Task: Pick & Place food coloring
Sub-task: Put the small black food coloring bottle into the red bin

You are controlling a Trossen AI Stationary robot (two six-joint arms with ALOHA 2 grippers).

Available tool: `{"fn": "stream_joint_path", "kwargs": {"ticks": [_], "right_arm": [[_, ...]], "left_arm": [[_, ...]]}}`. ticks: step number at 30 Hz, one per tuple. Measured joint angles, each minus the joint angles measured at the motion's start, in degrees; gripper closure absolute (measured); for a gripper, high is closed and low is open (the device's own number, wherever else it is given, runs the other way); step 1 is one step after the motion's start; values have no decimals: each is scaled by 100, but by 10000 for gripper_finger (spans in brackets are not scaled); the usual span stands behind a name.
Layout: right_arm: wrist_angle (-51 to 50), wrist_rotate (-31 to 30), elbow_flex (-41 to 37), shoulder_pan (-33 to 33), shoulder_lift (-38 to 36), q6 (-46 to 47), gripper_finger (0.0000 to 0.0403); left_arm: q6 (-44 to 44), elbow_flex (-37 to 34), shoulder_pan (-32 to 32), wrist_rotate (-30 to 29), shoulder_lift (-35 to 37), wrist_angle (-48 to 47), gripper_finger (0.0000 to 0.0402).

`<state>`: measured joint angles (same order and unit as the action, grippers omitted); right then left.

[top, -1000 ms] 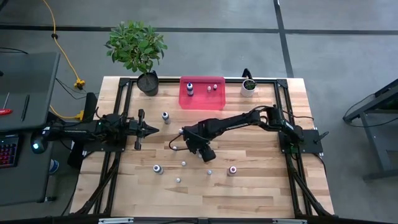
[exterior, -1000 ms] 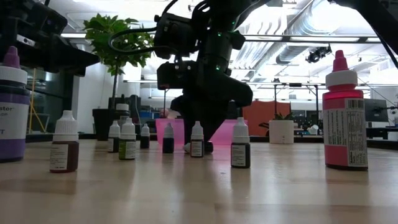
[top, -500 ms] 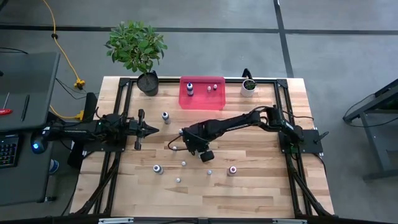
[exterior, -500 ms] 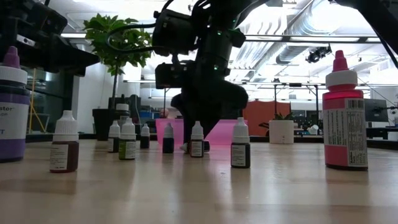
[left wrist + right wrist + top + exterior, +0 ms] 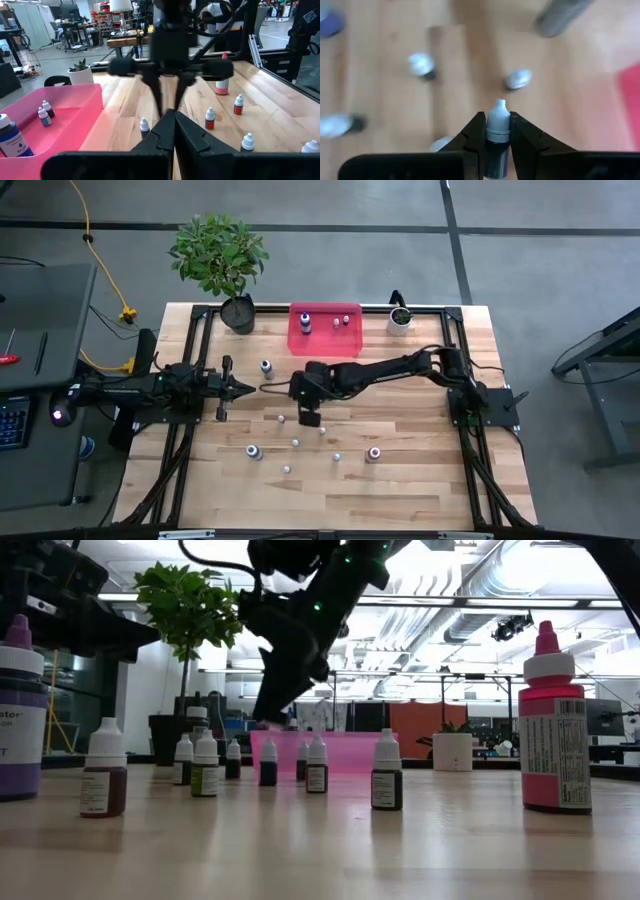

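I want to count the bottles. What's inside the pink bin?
Inside the pink bin sit one bigger blue bottle and two tiny dropper bottles. Nothing there looks covered.

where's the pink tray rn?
High view: the pink tray sits at the table's far edge, centre, between the big potted plant and the small white pot, three bottles inside.

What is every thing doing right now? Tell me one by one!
Right tool: shut on a tiny bottle, lifted above the table.
Tiny bottle: held between the right tool's fingers, white cap showing.
Left tool: shut, empty, waiting at the table's left side.
Pink tray: on the table, three bottles inside.
Pink bottle: standing upright, cap on.
Purple bottle: standing upright.
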<state>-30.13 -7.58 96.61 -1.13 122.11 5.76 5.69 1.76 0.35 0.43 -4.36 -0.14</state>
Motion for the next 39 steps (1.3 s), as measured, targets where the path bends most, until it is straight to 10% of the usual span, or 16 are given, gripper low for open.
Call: {"fn": "stream_joint_path", "kwargs": {"ticks": [12,26,39], "right_arm": [[518,-1338,-112,49,-281,1135,347],[4653,-4117,-3480,-54,-1489,2540,347],[6156,-5338,-4592,238,-1599,2410,347]], "left_arm": [[-2,0,1,2,0,-2,401],[0,0,0,4,0,-2,401],[0,0,0,4,-1,-2,401]]}}
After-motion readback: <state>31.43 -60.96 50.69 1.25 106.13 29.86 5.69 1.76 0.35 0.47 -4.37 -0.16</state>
